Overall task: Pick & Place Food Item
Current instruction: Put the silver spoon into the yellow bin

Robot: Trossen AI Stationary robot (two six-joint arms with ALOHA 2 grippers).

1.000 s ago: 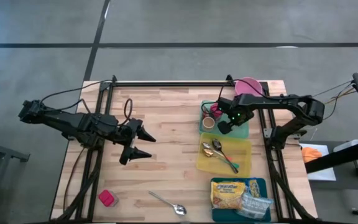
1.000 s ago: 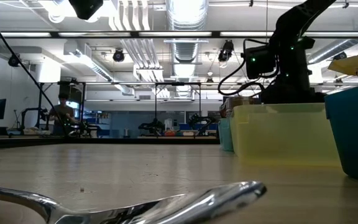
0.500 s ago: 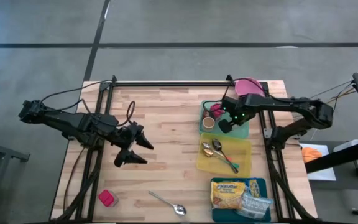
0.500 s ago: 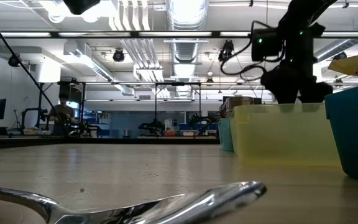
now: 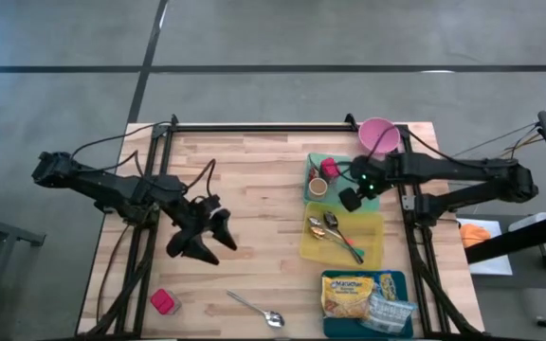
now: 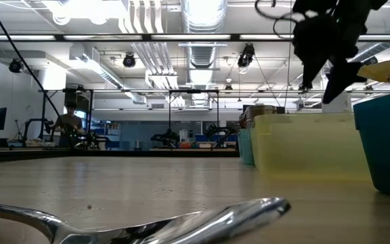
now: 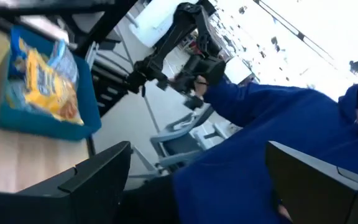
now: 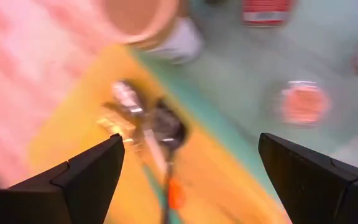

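Note:
Yellow noodle packets (image 5: 349, 292) and a clear bag (image 5: 387, 311) lie in a blue bin (image 5: 328, 327) at the near right; the left wrist view shows a packet (image 7: 45, 78) too. A small pink-red block (image 5: 164, 301) lies on the table at the near left. My right gripper (image 5: 349, 201) hangs open, pointing down, over the border between the green bin (image 5: 373, 199) and the yellow bin (image 5: 373, 227); it holds nothing (image 8: 188, 180). My left gripper (image 5: 202, 249) is open above the left half of the table, holding nothing (image 7: 197, 180).
The green bin holds cups and a red can (image 8: 263, 9). Spoons (image 5: 328, 227) lie in the yellow bin. A loose spoon (image 5: 259, 311) lies near the front edge. A pink bowl (image 5: 379, 134) stands at the far right. A person's blue sleeve (image 7: 278, 124) shows beyond the table.
My right gripper has risen out of the green bin, now just above the bins. My left gripper has swung toward the near edge and rolled about its own axis, staying open.

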